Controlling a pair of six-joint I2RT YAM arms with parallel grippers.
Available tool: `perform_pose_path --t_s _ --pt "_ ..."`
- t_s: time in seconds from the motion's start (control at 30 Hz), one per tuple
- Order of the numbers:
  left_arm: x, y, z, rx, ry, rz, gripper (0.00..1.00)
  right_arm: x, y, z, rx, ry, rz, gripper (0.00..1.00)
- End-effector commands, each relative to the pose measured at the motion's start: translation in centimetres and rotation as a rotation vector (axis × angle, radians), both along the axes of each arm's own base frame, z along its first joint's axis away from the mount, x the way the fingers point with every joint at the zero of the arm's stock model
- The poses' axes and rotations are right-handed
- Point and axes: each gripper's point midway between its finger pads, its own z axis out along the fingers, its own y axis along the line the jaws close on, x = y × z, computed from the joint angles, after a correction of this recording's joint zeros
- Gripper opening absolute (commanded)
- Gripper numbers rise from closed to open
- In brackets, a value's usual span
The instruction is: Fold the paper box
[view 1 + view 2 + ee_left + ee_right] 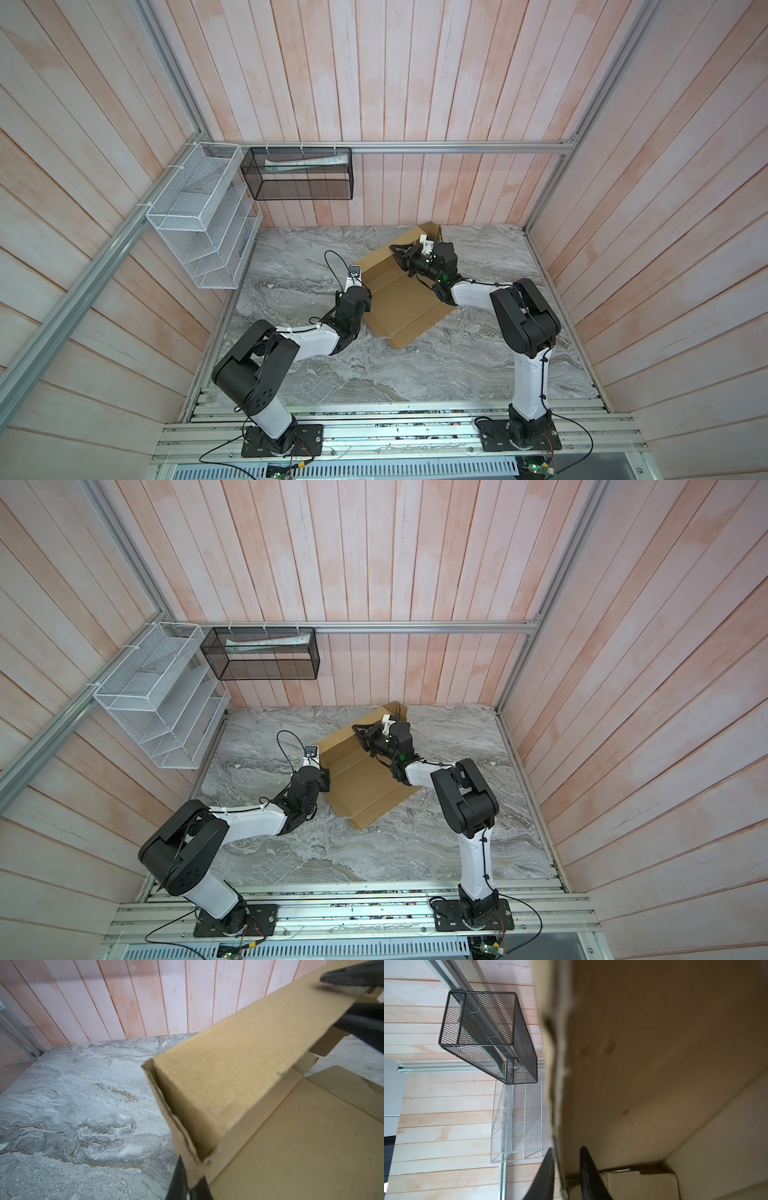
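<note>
paper box (pixel 405 305): half-folded on the marble table (pixel 332 374), near the back wall.
left gripper (pixel 192 1169): clamped on the paper box's raised side wall.
right gripper (pixel 567 1148): jaws apart, straddling a raised flap's edge.

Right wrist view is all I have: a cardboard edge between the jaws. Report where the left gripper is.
Observer: The left gripper has its jaws shut on the other end of that same raised wall of the paper box.
Operator: Describe the rest of the box.
Observer: Its wide panels lie flat, unfolded, on the marble table.
Operator: Say what is beside my wrist.
Observer: A short end flap sticks up there, toward the back wall.
</note>
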Motion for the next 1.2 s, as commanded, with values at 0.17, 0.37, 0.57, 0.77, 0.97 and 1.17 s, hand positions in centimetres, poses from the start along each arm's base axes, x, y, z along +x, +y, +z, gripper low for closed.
perform_pose_path --t_s 0.17,0.37,0.57,0.77,0.97,1.17 --pt "-0.3 0.0 1.8 -0.015 -0.051 -0.029 0.0 -1.0 -1.1 2.0 -0.056 -0.046 -0.01 0.44" --pt "-0.3 0.5 1.5 -0.021 -0.045 -0.027 0.0 -1.3 -2.3 2.5 -0.091 -0.063 -0.039 0.54" --pt "-0.3 0.7 1.7 -0.024 -0.045 -0.034 0.0 -2.0 -3.3 2.4 -0.16 -0.088 -0.057 0.63" --pt "-0.1 1.3 2.0 -0.029 -0.047 -0.03 0.0 -2.7 -4.4 1.8 -0.181 -0.076 -0.07 0.65" --pt "0.1 1.4 2.2 -0.023 -0.039 -0.05 0.0 -4.4 -5.1 2.2 -0.22 -0.105 -0.052 0.65" --pt "0.0 1.8 2.1 -0.011 -0.032 -0.057 0.0 -6.2 -5.6 2.4 -0.334 -0.148 -0.012 0.66"
